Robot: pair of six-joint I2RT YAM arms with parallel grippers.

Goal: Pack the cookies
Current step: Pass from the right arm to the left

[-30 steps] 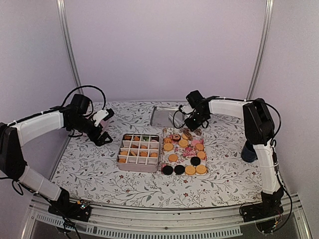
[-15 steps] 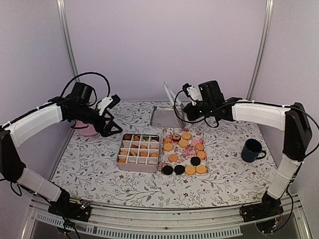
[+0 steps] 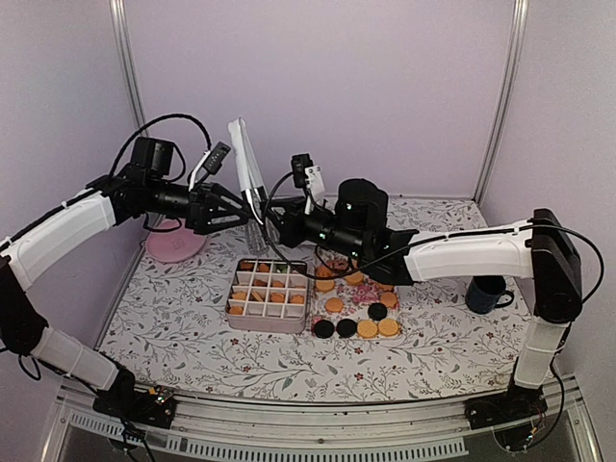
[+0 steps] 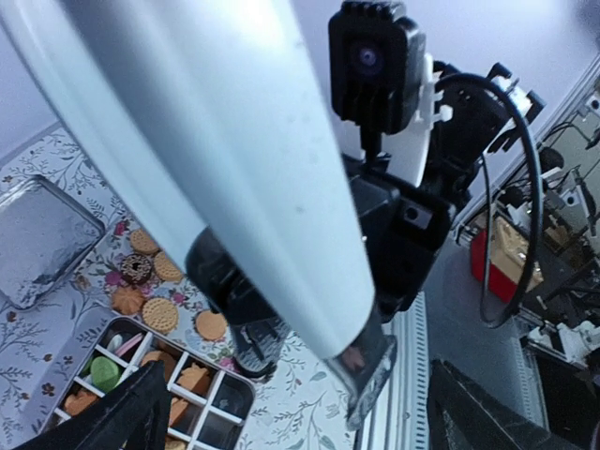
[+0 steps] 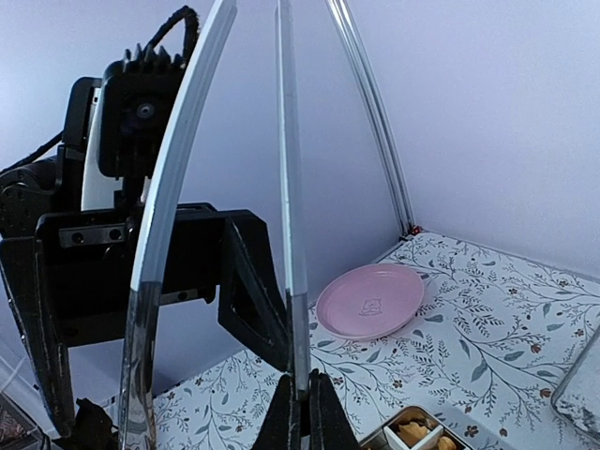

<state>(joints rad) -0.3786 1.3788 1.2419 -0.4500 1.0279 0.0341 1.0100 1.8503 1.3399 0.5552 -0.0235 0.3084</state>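
Note:
The cookies lie in two places: loose golden-orange, black and pink ones on a floral mat [image 3: 356,298], and others in the divided tin [image 3: 267,294]. Both also show in the left wrist view, the loose cookies [image 4: 159,314] and the tin [image 4: 141,375]. My right gripper [image 3: 274,224] is shut on the lower part of one arm of silver tongs [image 3: 245,173] and holds them upright above the tin's far side; the right wrist view shows the pinch [image 5: 300,412]. My left gripper [image 3: 239,207] is open, its fingers [image 4: 122,417] spread wide beside the tongs [image 4: 234,141], not touching them.
A pink plate [image 3: 176,245] sits at the back left and also shows in the right wrist view [image 5: 368,302]. A dark blue mug [image 3: 484,294] stands at the right. A flat silver tray [image 4: 47,234] lies behind the mat. The two arms nearly meet above the tin.
My right gripper has carried the tongs from the back centre leftward and higher, over the tin. My left arm has swung in towards them, gripper open.

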